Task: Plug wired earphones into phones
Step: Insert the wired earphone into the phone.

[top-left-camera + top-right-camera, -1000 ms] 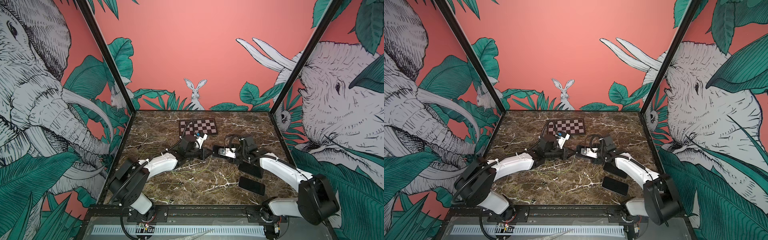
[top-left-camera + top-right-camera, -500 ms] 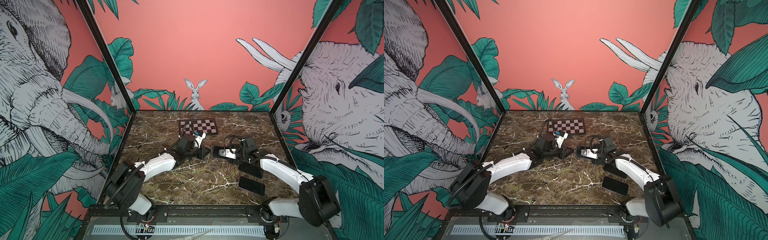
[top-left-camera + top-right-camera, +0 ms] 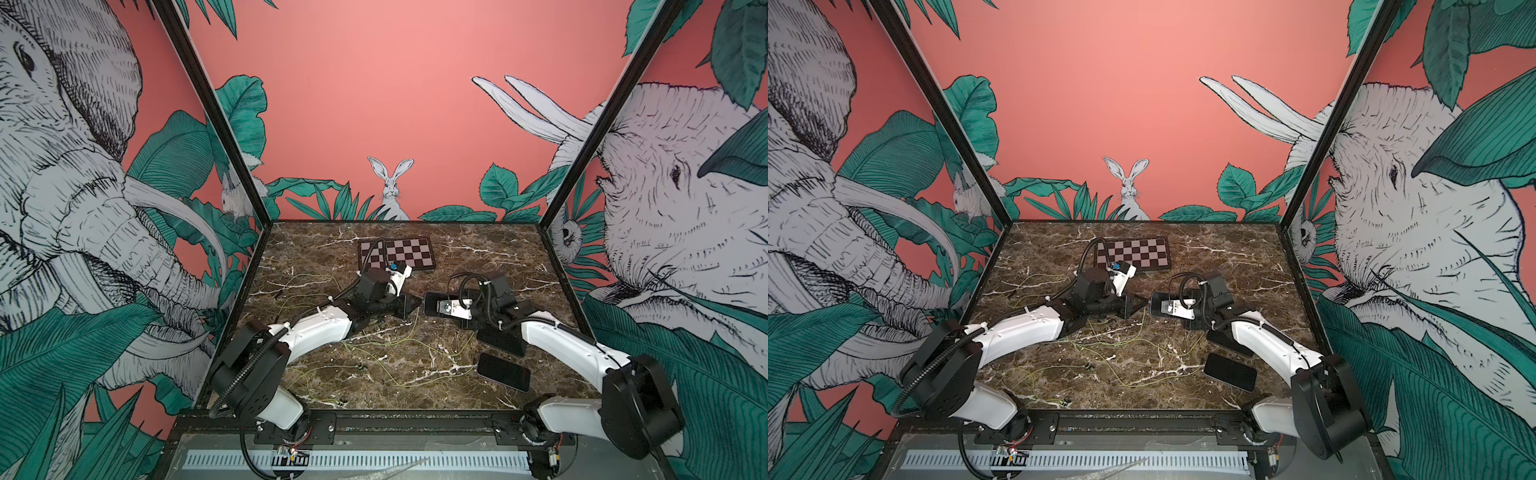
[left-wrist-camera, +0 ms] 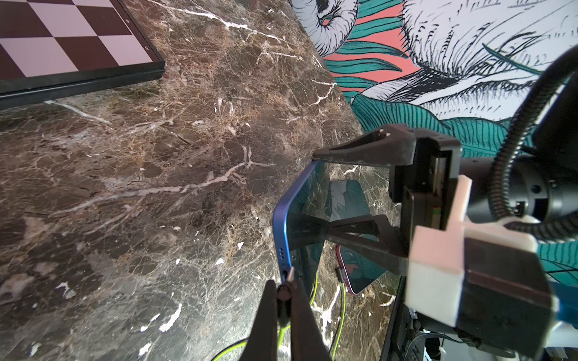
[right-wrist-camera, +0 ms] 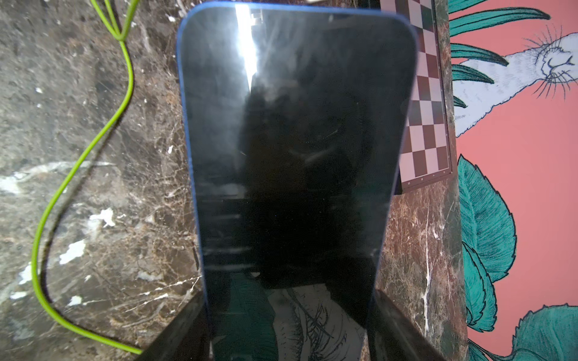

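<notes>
My right gripper (image 5: 289, 295) is shut on the sides of a blue-edged phone (image 5: 294, 140), held just above the marble in mid-table (image 3: 432, 305). Facing it, my left gripper (image 4: 283, 287) is shut on a dark earphone plug (image 4: 284, 295) with a yellow-green cord (image 4: 281, 334) trailing back. The plug's metal tip (image 4: 290, 274) rests at the port in the phone's end edge (image 4: 281, 237); I cannot tell if it is inside. Two more phones (image 3: 503, 372) (image 3: 498, 338) lie by the right arm. One (image 4: 359, 275) has a plug and green cord in its end.
A black-framed checkerboard (image 3: 399, 253) lies at the back, just behind the left wrist. Loose yellow-green cords (image 3: 374, 345) wind over the marble between the arms and toward the front left. Printed walls close in the left, back and right sides.
The held phone and the left gripper have both shifted slightly left. Both grips are unchanged.
</notes>
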Controlling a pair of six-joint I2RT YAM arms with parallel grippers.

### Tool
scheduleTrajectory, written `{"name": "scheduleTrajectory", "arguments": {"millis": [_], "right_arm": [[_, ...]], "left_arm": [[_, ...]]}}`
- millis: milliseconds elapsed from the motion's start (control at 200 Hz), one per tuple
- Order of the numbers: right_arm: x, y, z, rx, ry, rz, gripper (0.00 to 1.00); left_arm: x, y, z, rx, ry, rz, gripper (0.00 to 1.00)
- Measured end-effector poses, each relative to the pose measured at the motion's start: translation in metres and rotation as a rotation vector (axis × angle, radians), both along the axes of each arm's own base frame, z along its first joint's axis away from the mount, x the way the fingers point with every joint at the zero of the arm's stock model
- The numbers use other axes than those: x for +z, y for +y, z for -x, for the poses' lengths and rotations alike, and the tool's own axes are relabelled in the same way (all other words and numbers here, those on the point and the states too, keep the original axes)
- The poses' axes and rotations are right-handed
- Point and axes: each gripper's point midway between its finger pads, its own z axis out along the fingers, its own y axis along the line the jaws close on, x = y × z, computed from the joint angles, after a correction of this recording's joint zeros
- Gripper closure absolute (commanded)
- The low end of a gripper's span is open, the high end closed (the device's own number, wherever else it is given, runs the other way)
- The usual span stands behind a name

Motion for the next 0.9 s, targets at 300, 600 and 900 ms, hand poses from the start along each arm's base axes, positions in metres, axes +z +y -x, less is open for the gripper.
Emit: {"name": "scheduleTrajectory", "arguments": {"millis": [300,600,900], "right_arm": [[0.004,0.003,-0.002,0.006,-0.023,-0.009,0.36],[0.004,0.000,-0.003,0.002,-0.044,0.006,0.36],[0.004,0.000,-0.003,0.002,-0.049,0.008,0.36]], "left_arm": [[0.000,-0.001,0.002,-0.008,0.003,0.003,1.00],[0.003,0.002,0.000,0.007,-0.008,-0.002,1.00],[0.011,0.004,-0.002,0.022,-0.034,0.005,1.00]]}}
